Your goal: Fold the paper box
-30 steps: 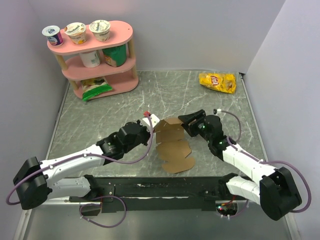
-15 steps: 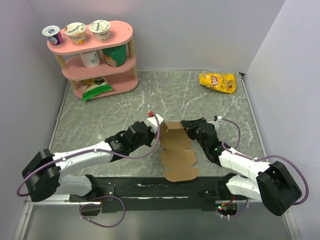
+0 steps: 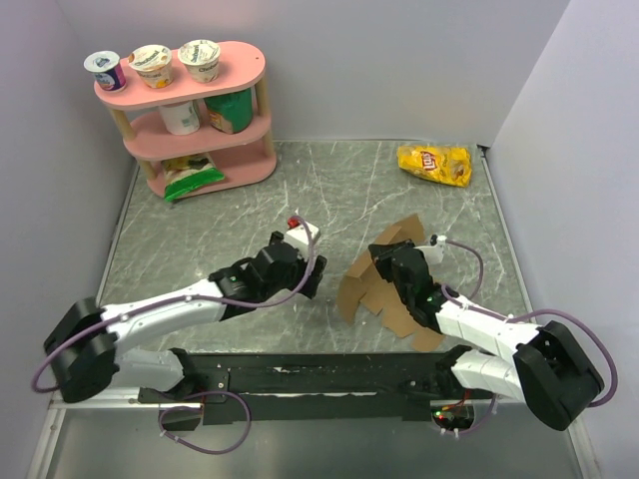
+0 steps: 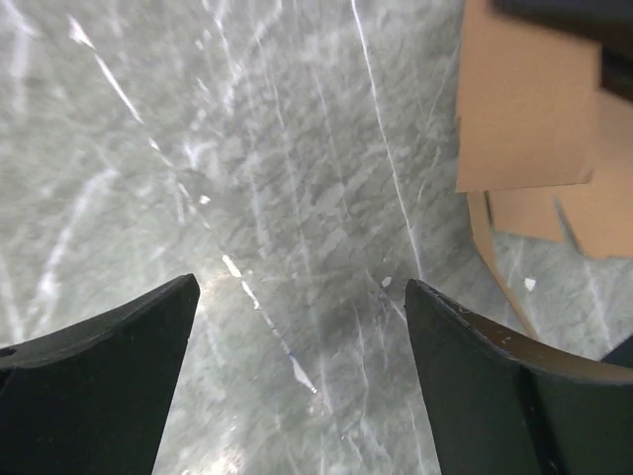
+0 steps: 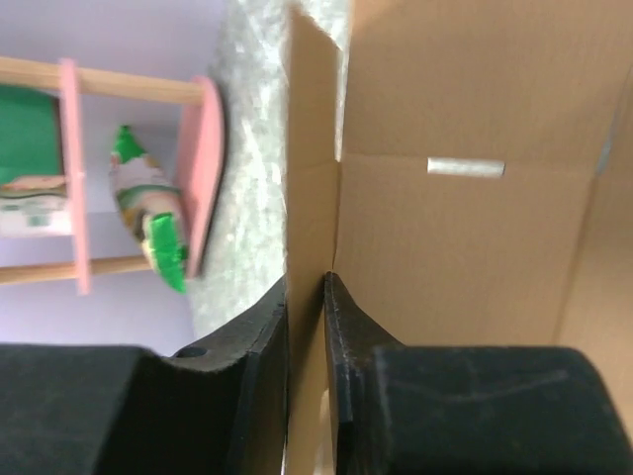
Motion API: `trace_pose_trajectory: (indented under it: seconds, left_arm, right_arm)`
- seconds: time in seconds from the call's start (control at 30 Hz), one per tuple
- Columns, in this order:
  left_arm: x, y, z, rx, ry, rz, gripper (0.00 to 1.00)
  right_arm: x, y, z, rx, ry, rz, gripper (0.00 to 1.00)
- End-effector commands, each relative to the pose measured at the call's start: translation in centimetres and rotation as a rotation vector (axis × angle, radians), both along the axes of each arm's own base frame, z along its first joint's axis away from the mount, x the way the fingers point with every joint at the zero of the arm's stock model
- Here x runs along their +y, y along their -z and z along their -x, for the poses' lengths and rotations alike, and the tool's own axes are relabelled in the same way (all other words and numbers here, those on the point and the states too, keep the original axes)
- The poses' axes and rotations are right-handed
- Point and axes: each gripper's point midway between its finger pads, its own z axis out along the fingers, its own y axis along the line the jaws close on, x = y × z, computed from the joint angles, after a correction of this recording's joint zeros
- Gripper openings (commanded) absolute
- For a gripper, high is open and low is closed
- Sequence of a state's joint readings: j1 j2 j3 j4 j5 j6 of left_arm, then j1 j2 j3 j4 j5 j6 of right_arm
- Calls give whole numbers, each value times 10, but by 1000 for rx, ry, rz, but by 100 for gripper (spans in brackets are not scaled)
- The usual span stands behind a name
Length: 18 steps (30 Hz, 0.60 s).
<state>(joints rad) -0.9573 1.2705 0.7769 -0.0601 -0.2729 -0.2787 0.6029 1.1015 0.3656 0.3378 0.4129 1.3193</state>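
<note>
Your left arm lies low across the table [image 3: 200, 235] from the near left. The left gripper [image 4: 302, 297] points toward the middle, jaws wide, with only grey marble between them.

Your right arm is bent in from the near right. The right gripper [image 5: 307, 287] is pinched narrow on one panel edge of the paper box [image 3: 361, 289]. The sheet hangs lifted and tilted, right of centre, with its lower flaps down near the front edge. The left fingers [image 4: 109, 356] are just beside the sheet, not touching it.

Readable: "Lay's" on the yellow chip bag [image 3: 434, 165] in the far right corner. The cups [image 3: 152, 62] on the pink shelf [image 3: 240, 131], far left, have labels too small to read.

There is open marble from the box to the far wall. The right wall is close to your right arm.
</note>
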Motion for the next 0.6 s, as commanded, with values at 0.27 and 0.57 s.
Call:
trace_pose_trajectory:
  seconds: [0.27,0.57]
  left_arm:
    - [-24,-53,2,-193,202,68,72]
    - [-47,-71,2,-285,301,120,70]
  right_arm:
    - [6,-30,-11,47,-61,173,10]
    - [50,-26,-18,90,-347,196,5]
